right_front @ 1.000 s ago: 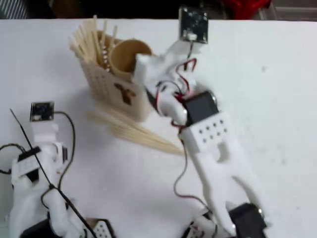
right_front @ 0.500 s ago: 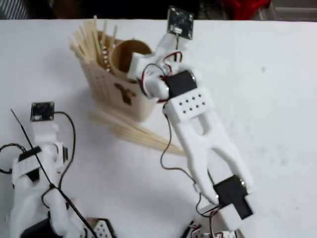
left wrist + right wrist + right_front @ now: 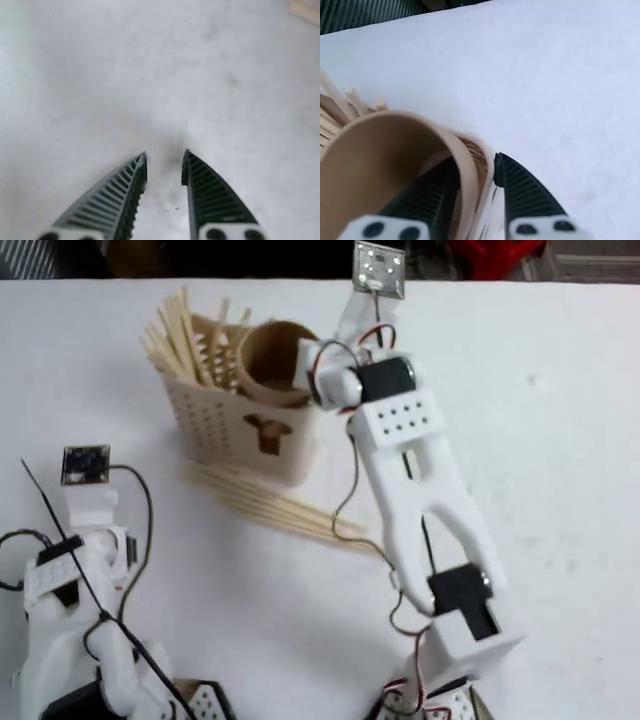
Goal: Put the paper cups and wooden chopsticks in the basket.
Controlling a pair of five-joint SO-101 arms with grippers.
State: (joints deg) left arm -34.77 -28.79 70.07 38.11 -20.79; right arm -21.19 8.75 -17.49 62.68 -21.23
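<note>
High view: the basket (image 3: 240,425) stood at eleven o'clock on the table (image 3: 560,390). A paper cup (image 3: 272,362) sat upright inside it beside standing chopsticks (image 3: 185,330). The loose chopsticks (image 3: 280,508) lay at the basket's six o'clock, not yet collected.

Left wrist view: the left gripper (image 3: 164,159) hung slightly spread over bare table, holding nothing.

Right wrist view: the right gripper (image 3: 474,162) pinched the paper cup (image 3: 395,145) by its wall, one finger inside and one outside, probably to seat it upright. The cup looked tan, thin-walled and smooth-rimmed.

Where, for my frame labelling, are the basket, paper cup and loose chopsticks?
basket (image 3: 215,420), high view, perforated front wall.
paper cup (image 3: 268,360), high view, inner wall.
loose chopsticks (image 3: 280,508), high view, middle of bundle.
</note>
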